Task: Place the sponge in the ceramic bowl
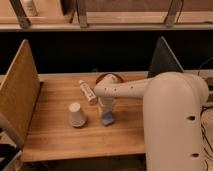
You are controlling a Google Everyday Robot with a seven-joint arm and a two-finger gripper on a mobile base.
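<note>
While the hand [106,108] stands over the sponge [107,120], its grip cannot be told.

**No readable writing**

No word, brand or number can be read anywhere. The markings on the small white bottle [88,92] cannot be made out. The gripper [107,111] is low over the table [55,135], right at the sponge [107,120].

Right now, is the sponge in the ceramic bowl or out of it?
Out. The sponge is just under the end effector, down at the table, in front of the ceramic bowl.
</note>
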